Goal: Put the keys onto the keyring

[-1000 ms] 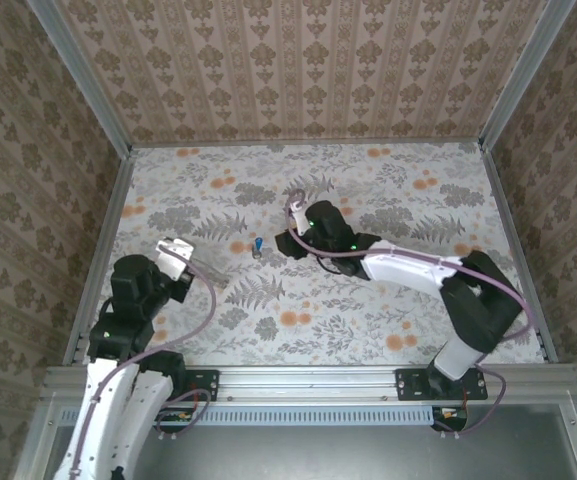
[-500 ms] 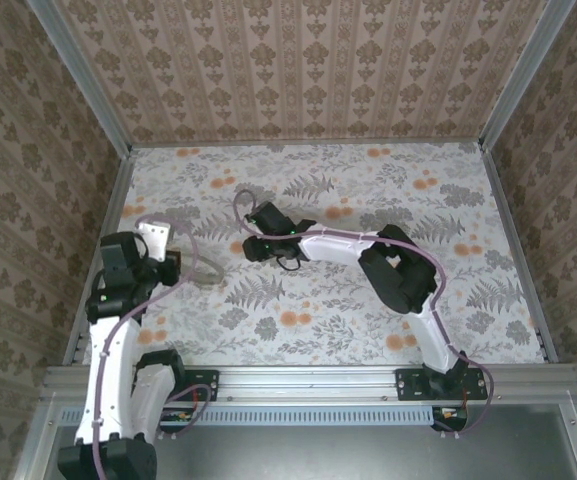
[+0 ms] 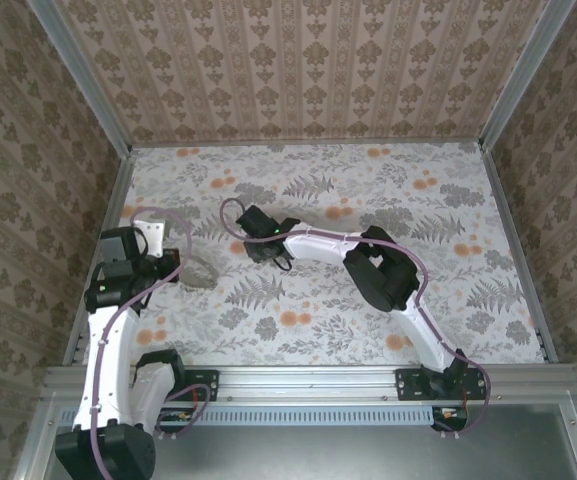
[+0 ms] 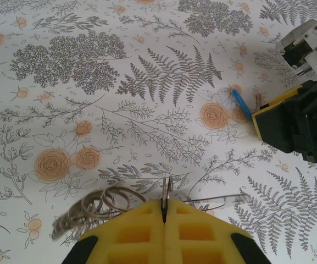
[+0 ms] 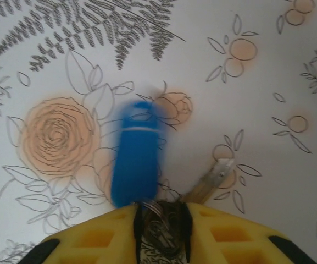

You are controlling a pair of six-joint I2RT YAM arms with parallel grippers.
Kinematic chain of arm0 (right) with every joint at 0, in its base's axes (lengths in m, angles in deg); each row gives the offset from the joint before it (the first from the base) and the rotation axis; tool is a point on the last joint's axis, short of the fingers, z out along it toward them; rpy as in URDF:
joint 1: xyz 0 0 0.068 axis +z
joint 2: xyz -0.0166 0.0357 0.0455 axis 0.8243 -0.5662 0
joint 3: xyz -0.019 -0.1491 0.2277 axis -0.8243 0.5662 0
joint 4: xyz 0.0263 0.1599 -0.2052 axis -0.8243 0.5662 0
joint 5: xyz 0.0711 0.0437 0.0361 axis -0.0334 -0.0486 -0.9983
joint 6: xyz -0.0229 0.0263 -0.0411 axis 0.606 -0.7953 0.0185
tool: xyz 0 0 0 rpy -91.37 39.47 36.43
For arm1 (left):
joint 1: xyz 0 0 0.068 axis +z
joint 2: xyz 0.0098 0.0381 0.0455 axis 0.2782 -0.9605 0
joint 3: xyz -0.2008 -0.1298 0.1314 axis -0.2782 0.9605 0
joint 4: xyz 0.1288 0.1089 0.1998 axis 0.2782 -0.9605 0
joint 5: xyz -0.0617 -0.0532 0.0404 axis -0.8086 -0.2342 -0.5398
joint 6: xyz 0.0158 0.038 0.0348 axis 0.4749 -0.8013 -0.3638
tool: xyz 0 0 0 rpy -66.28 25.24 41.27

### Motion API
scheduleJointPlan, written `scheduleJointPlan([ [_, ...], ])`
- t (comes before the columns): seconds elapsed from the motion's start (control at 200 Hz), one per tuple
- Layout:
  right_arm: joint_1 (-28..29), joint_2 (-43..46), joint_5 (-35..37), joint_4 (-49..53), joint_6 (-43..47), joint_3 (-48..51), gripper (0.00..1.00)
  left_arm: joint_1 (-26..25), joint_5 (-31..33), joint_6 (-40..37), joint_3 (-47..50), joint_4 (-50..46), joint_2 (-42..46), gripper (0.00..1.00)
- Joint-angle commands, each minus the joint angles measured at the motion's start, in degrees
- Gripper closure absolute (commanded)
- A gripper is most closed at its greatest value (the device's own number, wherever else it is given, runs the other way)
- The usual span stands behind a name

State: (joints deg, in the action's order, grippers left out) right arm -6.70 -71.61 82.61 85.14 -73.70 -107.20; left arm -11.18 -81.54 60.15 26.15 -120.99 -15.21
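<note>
Top view, left gripper (image 3: 181,268): raised at the table's left side, closed at the keyring (image 3: 200,272).
Top view, right gripper (image 3: 256,245): reaches across to a spot near the keyring's right; the key is hidden beneath it.
Left wrist view, grip: pads fully together, pinching one wire coil of the keyring (image 4: 100,202); the other coils sag leftward. Hold this pinch steady.
Left wrist view, key (image 4: 242,104): blue head on the floral cloth (image 4: 147,71), touching the right gripper's fingertip, apart from the ring.
Right wrist view, jaws: narrow gap; the blurred key (image 5: 136,157) protrudes from the fingertips. You cannot tell whether it is clamped. Confirm the grip before threading.
</note>
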Motion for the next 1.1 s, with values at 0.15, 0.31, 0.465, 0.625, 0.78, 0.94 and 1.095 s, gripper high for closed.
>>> scheduleJointPlan([
  [0.15, -0.3, 13.2, -4.2, 3.6, -3.1, 17.2, 0.81, 0.2, -3.2, -0.7, 0.9, 1.7, 2.6, 1.0],
  [0.31, -1.4, 25.5, -8.6, 1.3, -3.8, 29.6, 0.75, -1.9, -7.2, -4.9, 1.5, 1.5, 2.4, 1.0],
  [0.465, -6.3, 34.7, -16.5, -4.2, -2.2, 38.4, 0.64, -5.2, -9.9, -6.9, 2.6, 2.6, 3.0, 1.0],
  [0.625, -10.5, 38.0, -27.9, -1.8, 10.1, 40.4, 0.69, -9.8, -12.2, -10.5, 3.6, 3.8, 3.8, 1.0],
  [0.78, -10.5, 35.0, -29.3, 5.3, 17.2, 36.4, 0.7, -12.4, -15.1, -13.9, 3.9, 3.8, 3.8, 1.0],
  [0.94, -12.2, 34.2, -42.0, 3.4, 36.7, 37.0, 0.65, -13.4, -22.7, -18.1, 4.8, 4.0, 4.6, 1.0],
  [1.095, -13.0, 34.2, -42.9, -4.0, 54.8, 39.6, 0.64, -14.2, -27.7, -22.0, 6.5, 5.2, 6.6, 1.0],
])
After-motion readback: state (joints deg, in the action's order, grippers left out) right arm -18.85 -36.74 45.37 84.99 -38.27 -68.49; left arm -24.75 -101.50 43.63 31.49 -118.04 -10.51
